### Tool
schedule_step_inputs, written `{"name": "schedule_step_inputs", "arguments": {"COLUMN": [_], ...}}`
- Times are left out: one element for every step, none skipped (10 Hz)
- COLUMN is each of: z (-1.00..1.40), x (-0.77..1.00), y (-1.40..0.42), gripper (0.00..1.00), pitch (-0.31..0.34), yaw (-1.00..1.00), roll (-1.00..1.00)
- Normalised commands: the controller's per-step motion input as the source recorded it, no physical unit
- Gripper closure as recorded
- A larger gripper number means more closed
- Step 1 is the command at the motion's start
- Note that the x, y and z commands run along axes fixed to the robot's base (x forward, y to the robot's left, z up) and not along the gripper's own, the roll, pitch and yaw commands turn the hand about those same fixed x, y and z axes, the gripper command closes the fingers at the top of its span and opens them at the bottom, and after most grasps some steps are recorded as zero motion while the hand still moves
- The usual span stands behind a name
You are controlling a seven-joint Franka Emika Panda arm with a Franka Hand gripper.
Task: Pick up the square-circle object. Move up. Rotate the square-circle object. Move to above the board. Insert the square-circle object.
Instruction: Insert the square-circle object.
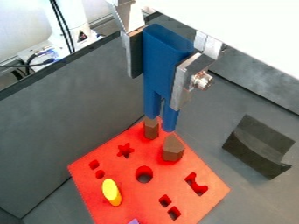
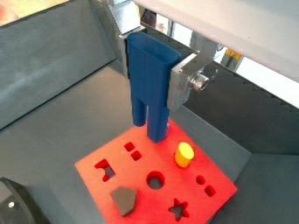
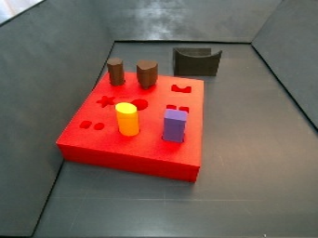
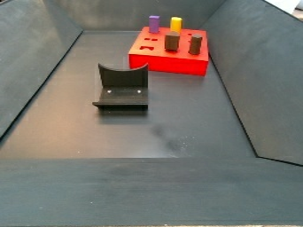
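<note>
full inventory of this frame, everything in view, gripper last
board: 1, bright red, flat square block with shaped holes, on the dark floor.
brown prisms: 2, brown, standing side by side at one edge of the board; second at.
yellow peg: 1, yellow, upright in the board.
purple block: 1, purple, upright in the board beside the yellow peg.
holder: 1, dark grey, curved, on the floor apart from the board.
square-circle object: 1, dark blue, two thin legs pointing down, held above the board; seen only in both wrist views.
gripper: 1, silver fingers shut on the square-circle object, above the board; not in either side view.
</note>
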Motion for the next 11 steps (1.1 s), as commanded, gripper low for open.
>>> {"name": "schedule_step_inputs", "arguments": {"z": [-0.54,-0.49,-0.53,-0.61,-0.62,-0.67,-0.72,-0.75,-0.79,-0.69,-0.53], "x": [-0.89,-0.93,-0.94,-0.9,-0.92,-0.73,-0.51,-0.44,-0.35,-0.32,-0.13], "y": [-0.29,-0.35,-0.37,-0.32,-0.22,-0.15,-0.05,-0.05,-0.04,-0.11,-0.15], "gripper": [1.0,1.0,1.0,1.0,1.0,1.0,1.0,1.0,1.0,1.0,1.0], "pitch": [-0.231,-0.234,-0.241,-0.267,-0.284,-0.201,-0.137,-0.133,-0.111,-0.123,-0.147], "yaw": [0.0,0.03,0.0,0.0,0.0,-0.02,-0.08,-0.17,-0.29,-0.37,-0.17], "roll": [0.0,0.05,0.06,0.06,0.06,0.0,-0.14,-0.15,-0.17,-0.21,-0.27]}}
